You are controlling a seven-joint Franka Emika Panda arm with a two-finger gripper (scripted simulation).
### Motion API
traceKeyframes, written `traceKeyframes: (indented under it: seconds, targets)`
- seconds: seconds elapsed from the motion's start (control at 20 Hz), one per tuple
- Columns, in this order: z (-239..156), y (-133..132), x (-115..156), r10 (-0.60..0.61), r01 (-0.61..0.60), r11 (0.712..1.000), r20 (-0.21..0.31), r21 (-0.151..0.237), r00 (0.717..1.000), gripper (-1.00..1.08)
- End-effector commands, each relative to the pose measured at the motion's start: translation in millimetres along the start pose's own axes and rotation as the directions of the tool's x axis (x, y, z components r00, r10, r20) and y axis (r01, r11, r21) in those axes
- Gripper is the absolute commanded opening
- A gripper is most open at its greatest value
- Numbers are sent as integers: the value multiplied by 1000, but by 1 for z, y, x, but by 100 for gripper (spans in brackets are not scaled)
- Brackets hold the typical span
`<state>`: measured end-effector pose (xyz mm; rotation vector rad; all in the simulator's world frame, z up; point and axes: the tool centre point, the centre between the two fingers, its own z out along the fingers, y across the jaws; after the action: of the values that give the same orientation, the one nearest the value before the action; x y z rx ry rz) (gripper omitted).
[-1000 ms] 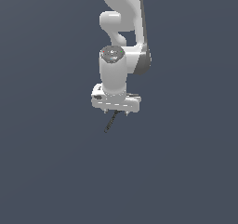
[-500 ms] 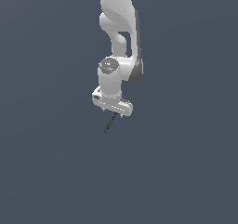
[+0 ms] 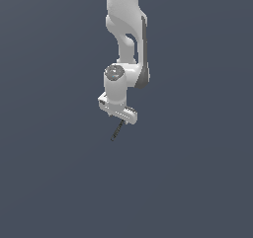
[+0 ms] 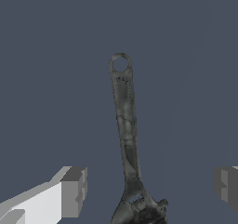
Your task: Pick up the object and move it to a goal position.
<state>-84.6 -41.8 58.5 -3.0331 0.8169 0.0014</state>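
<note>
Well, my gripper stands wide, its fingers well clear of the object, a slim, stiff wrench lying between them, pointing toward 12 o'clock. It looks light; I'd pinch the narrow shaft near its heavier head.

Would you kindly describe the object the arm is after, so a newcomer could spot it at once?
Follow the white arm down to its gripper. Just beneath lies a thin dark wrench. It is far slimmer and darker than the white bar; the wrist view shows a ring hole at its far end.
</note>
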Motion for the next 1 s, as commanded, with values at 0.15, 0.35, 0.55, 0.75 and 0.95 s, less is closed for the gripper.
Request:
traceKeyframes:
  seconds: [0.15, 0.35, 0.55, 0.75, 0.95]
  targets:
    - [3, 0, 0, 0, 0, 1000, 0, 0, 1000, 100]
    - [15, 0, -1, 1, -1, 1000, 0, 0, 1000, 100]
    - [34, 1, -1, 4, -4, 1000, -1, 0, 1000, 100]
    - [47, 1, -1, 5, -5, 1000, -1, 0, 1000, 100]
    - [51, 1, -1, 6, -6, 1000, -1, 0, 1000, 100]
